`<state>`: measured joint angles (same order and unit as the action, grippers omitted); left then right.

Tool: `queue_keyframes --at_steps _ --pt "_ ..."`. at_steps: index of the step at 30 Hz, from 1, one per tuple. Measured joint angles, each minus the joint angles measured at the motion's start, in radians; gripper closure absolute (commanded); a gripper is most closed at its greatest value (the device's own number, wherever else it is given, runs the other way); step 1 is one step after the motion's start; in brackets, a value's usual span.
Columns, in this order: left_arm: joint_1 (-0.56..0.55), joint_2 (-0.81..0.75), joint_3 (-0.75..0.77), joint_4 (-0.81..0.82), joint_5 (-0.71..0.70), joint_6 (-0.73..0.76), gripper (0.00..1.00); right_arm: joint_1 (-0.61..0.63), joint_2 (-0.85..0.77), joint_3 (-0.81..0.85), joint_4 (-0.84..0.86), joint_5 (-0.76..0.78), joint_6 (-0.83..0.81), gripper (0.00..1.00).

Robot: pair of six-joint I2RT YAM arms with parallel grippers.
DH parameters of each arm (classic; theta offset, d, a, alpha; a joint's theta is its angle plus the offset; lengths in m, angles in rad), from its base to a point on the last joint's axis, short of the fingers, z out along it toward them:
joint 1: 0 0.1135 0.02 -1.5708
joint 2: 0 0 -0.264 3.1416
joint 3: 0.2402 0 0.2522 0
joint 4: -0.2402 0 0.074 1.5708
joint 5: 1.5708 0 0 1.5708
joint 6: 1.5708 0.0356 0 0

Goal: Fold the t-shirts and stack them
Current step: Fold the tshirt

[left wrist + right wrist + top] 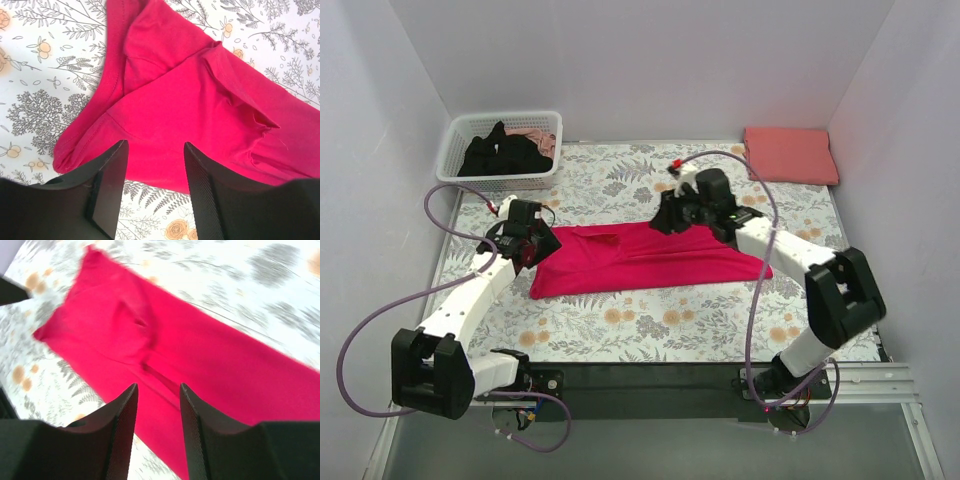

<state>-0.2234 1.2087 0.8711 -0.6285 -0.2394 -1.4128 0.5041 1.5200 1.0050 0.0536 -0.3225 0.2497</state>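
The crimson t-shirt [640, 260] lies at the centre of the floral cloth [650, 325], folded into a long band that runs from 9 o'clock to 3 o'clock.

The left gripper [525, 246] sits over the band's 9 o'clock end. In the left wrist view its jaws stand released, and the red fabric shows in the gap between them with nothing pinched. That view also shows overlapping folded layers and a stitched hem curving toward 7 o'clock.

The right gripper [672, 214] is at the band's 12 o'clock edge, a little toward 1 o'clock from its middle. Its wrist view is blurred, but the two fingers [121, 425] are plainly parted and hold nothing, with the shirt stretching away beneath them. Neither gripper touches the cloth.

A salmon-pink t-shirt [790, 155] rests folded flat in the table's 1 o'clock corner, well apart from the red one. At 11 o'clock a white lattice basket [455, 150] holds a crumpled black t-shirt [505, 157].
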Motion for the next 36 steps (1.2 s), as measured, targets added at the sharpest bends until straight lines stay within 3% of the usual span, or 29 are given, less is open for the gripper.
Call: queue_keyframes --at_steps 8,17,25,36 --pt "0.000 -0.014 -0.114 0.079 0.019 0.027 0.56 0.248 0.386 0.351 0.031 -0.064 -0.067 0.62" --pt "0.000 -0.031 -0.156 0.119 0.031 0.055 0.56 0.304 0.679 0.558 0.024 -0.077 -0.082 0.62" --pt "0.000 -0.066 -0.157 0.128 0.031 0.063 0.56 0.285 0.746 0.610 0.026 -0.020 -0.092 0.62" --pt "0.000 -0.064 -0.158 0.129 0.038 0.063 0.56 0.162 0.750 0.610 0.030 -0.008 -0.069 0.61"
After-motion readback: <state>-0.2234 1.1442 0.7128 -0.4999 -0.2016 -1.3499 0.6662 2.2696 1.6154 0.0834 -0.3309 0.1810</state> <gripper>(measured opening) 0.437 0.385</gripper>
